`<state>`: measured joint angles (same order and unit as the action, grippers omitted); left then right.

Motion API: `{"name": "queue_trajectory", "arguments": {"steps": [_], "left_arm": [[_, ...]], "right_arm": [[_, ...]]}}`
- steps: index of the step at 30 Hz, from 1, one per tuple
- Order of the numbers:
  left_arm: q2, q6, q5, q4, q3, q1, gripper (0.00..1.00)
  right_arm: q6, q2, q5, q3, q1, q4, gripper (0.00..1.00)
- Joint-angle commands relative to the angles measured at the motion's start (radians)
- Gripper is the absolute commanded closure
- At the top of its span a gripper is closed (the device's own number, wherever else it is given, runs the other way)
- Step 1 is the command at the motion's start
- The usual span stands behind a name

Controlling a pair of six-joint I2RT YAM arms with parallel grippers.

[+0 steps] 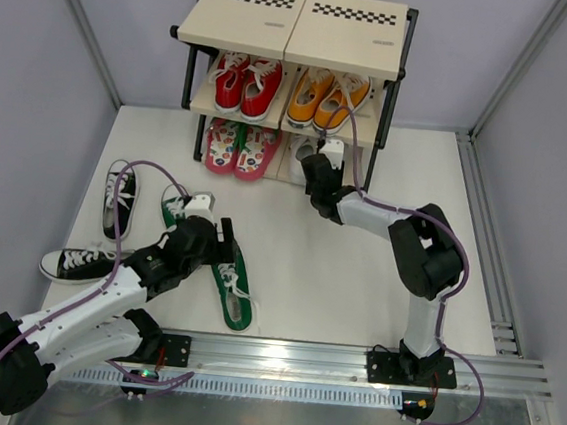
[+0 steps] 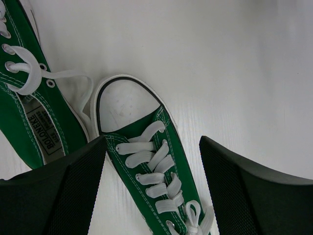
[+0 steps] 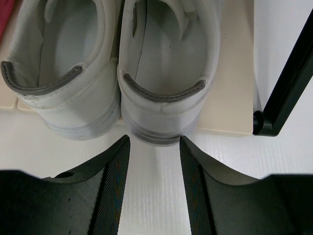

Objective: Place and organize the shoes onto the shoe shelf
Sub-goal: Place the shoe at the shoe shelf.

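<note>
Reaching toward 2 o'clock, the left end effector (image 2: 152,147) straddles, open, one of two green sneakers (image 2: 146,164) on the surface (image 2: 234,63). Elbow bent, the right end effector (image 3: 154,147) gapes empty at the heels of two white shoes (image 3: 166,68) on the shoe shelf (image 3: 234,73) at 11 o'clock.

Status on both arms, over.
Left gripper open over green sneaker, second green sneaker close beside. Right gripper open, empty, at heels of white shoes on shoe shelf.

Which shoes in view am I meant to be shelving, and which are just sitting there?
Part of the job:
green sneakers
black sneakers
pink flip-flops
white shoes
shoe shelf

Just lying about:
red pair, middle tier
orange pair, middle tier
</note>
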<state>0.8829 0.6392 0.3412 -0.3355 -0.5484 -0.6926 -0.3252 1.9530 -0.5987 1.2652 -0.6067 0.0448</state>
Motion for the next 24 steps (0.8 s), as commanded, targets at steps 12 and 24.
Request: {"name": "queue_trajectory", "arguments": {"steps": [12,24], "left_arm": [[-0.027,-0.006,0.021,0.007,0.010,-0.001,0.20],[-0.039,-0.006,0.024,0.007,0.015,-0.002,0.19]], "right_arm": [[-0.002,-0.036,-0.024,-0.050,0.008,0.044,0.78],[0.020,-0.019,-0.026,-0.013,0.008,0.035,0.84]]}}
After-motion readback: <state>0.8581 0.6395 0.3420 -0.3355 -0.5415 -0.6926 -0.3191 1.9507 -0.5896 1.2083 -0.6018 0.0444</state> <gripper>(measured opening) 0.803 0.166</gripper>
